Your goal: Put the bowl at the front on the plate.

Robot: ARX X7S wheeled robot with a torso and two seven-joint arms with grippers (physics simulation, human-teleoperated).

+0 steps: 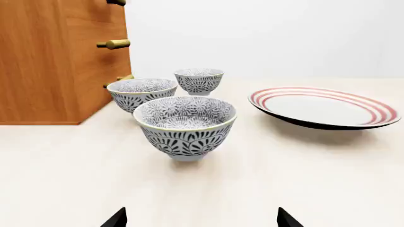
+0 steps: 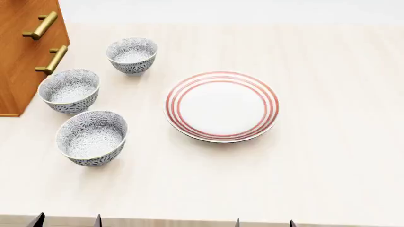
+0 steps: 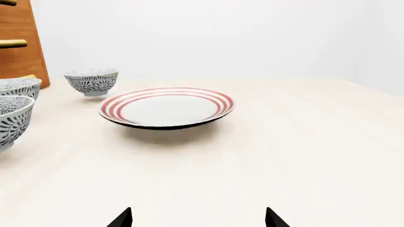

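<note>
The bowl at the front (image 2: 92, 137) (image 1: 185, 126) is a small deep one, patterned grey-blue on white, standing upright on the pale table at the left. The plate (image 2: 222, 106) (image 1: 325, 108) (image 3: 167, 107), white with red rings, lies to its right and holds nothing. My left gripper (image 2: 67, 220) (image 1: 202, 218) is open at the table's front edge, straight in front of that bowl and apart from it. Also open, my right gripper (image 2: 264, 222) (image 3: 198, 218) sits at the front edge, in front of the plate. Only the dark fingertips of both show.
Two more patterned bowls stand behind the front one: a middle bowl (image 2: 69, 90) (image 1: 143, 92) and a far bowl (image 2: 132, 55) (image 1: 198, 80) (image 3: 92, 81). A wooden drawer cabinet (image 2: 22, 52) (image 1: 57, 61) with brass handles rises at the back left, close beside the middle bowl.
</note>
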